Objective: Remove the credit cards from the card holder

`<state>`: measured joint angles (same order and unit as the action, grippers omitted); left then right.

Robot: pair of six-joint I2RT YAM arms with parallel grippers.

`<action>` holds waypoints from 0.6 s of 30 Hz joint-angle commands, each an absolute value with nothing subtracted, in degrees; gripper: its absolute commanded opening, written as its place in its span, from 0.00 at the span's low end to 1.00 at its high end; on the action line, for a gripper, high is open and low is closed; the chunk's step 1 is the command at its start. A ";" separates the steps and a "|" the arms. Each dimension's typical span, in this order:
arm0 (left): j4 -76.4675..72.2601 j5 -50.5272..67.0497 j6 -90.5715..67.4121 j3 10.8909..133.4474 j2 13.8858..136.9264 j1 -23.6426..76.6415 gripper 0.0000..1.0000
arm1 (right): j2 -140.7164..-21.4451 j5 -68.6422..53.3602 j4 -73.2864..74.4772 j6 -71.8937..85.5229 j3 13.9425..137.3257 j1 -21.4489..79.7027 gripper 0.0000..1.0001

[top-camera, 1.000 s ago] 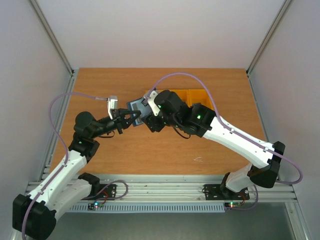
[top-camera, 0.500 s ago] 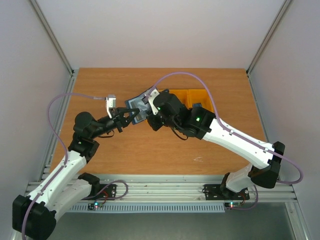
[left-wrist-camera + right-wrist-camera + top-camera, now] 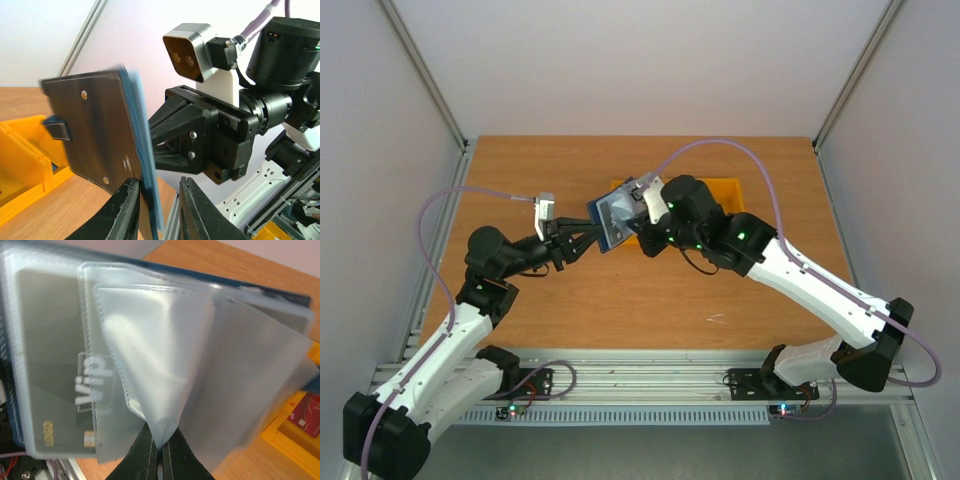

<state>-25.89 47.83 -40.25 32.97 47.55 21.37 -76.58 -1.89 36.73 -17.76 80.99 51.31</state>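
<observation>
The card holder (image 3: 615,214) hangs open above the table between both arms. My right gripper (image 3: 160,446) is shut on the bottom edge of one clear sleeve (image 3: 150,360). Behind another sleeve lies a dark credit card (image 3: 52,375) marked "Vip". A red credit card (image 3: 306,415) lies in the orange bin (image 3: 285,437). In the left wrist view the holder's dark cover (image 3: 92,130) and its blue edge stand between the fingers of my left gripper (image 3: 159,182). That gripper is open: the holder rests against the left finger (image 3: 122,210), with a gap to the right one.
The orange bin (image 3: 720,190) stands on the wooden table (image 3: 520,170) behind my right wrist. My right arm's wrist camera (image 3: 192,50) and gripper body sit close in front of my left gripper. Grey walls and metal rails bound the table.
My right gripper has shut on the clear sleeve and moved slightly right, taking the holder with it. My left jaws have parted from the holder.
</observation>
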 commanded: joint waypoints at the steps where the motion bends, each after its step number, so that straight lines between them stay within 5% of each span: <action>1: -29.17 48.98 -39.70 33.63 46.71 21.62 0.22 | -73.50 -9.91 32.51 -17.30 80.43 49.75 0.01; 5: -27.36 47.85 -38.79 33.72 46.99 21.62 0.25 | -74.18 -12.76 32.23 -17.84 81.26 49.75 0.01; 10: -28.02 48.91 -38.67 33.82 47.00 21.63 0.56 | -75.85 -11.51 34.97 -18.35 82.97 49.75 0.01; 18: -25.28 47.07 -37.40 34.01 47.34 21.62 0.53 | -77.69 -12.22 38.98 -22.14 85.60 50.73 0.01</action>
<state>-25.58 47.97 -38.98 32.99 47.55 21.47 -77.30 -11.07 37.54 -19.09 82.96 49.78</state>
